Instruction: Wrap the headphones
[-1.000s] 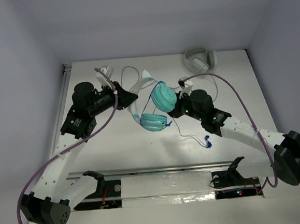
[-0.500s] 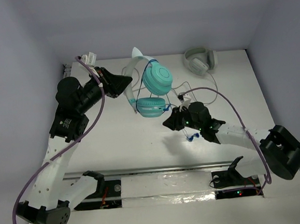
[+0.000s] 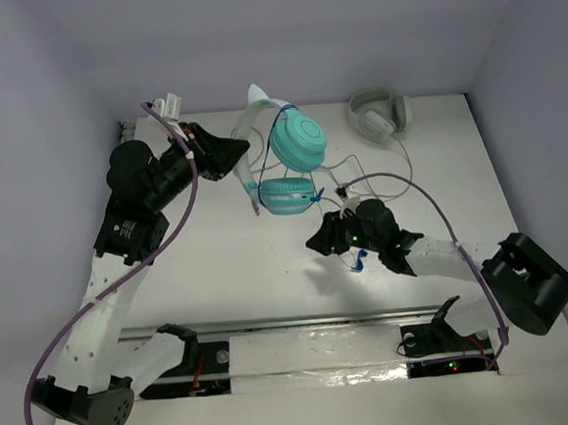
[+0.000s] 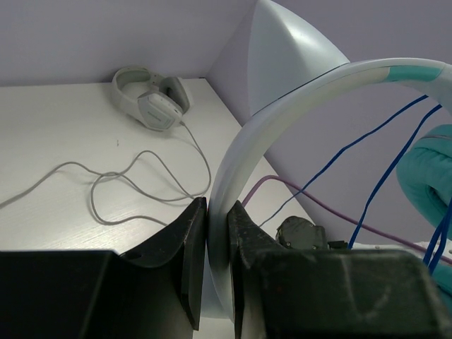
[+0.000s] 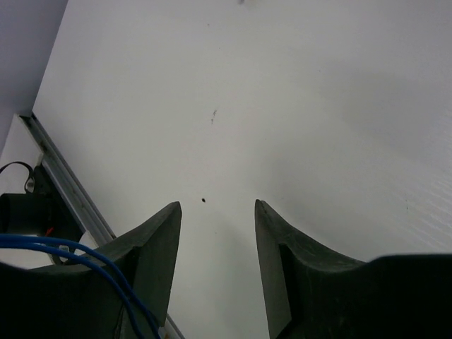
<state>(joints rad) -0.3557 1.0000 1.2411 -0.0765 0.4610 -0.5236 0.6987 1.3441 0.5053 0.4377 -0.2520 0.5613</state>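
Note:
The headphones [image 3: 296,141] hang above the table, one teal ear cup over the other [image 3: 285,195], with a white headband [image 3: 251,126]. My left gripper [image 3: 238,159] is shut on that headband; in the left wrist view the band [image 4: 282,106] runs up from between the closed jaws of the left gripper [image 4: 217,236], with a teal cup [image 4: 427,176] at the right. The thin blue cable [image 3: 321,202] drops to my right arm, its end [image 3: 359,259] by the wrist. My right gripper [image 3: 314,242] stands open and empty over the table [image 5: 217,208]; blue cable [image 5: 70,251] lies outside its left finger.
Grey-white headphones [image 3: 380,114] lie at the back right of the table, their grey cable [image 4: 141,183] looping forward. A metal rail [image 3: 302,321] runs along the near edge, also seen as the rail [image 5: 63,183] in the right wrist view. Walls close in the left, back and right.
The left arm has lifted the headphones up and toward the back. The right gripper has left the ear cup, moved nearer and down, and opened.

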